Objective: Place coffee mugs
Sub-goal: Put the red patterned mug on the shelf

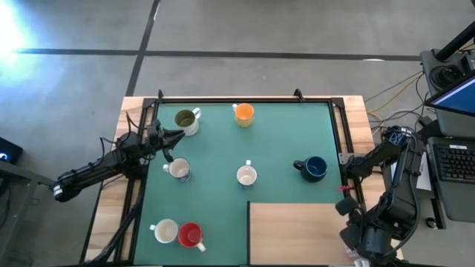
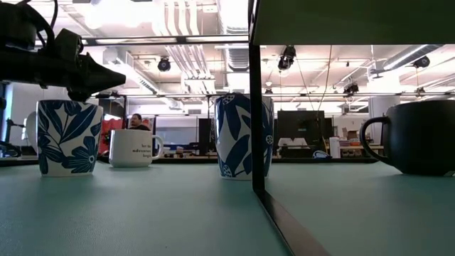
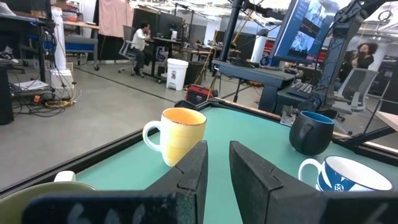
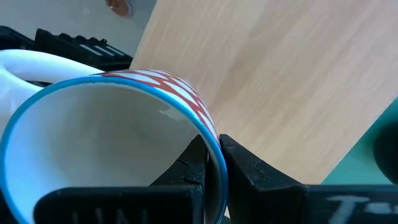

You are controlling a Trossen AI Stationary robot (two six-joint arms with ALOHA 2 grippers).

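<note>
Seven coffee mugs stand upright on the green mat (image 1: 282, 133): a white one with an olive inside (image 1: 187, 120), an orange one (image 1: 243, 113), two white ones (image 1: 179, 170) (image 1: 246, 175), a dark blue one (image 1: 313, 167), and a white (image 1: 165, 231) and a red one (image 1: 191, 235) side by side at the near edge. My left gripper (image 1: 177, 136) hovers level between the olive mug and a white one, open by a narrow gap, with nothing in it (image 3: 217, 168). My right gripper (image 4: 214, 171), at the table's near right, is shut on a red-striped white mug with a blue rim (image 4: 106, 143). My right gripper holds the striped mug by its wall at the blue rim (image 4: 216, 149), on the side away from the handle (image 4: 18, 62). One finger (image 4: 189, 168) is inside the mug and the other (image 4: 249, 171) outside. The fingers come steeply from above. The mug is down on the wooden board.
A light wooden board (image 1: 297, 233) covers the mat's near right corner. Black frame rails (image 1: 245, 101) run along the table's edges. A keyboard and screen (image 1: 454, 159) stand beyond the right edge. The mat's middle right, around the dark blue mug, has free room.
</note>
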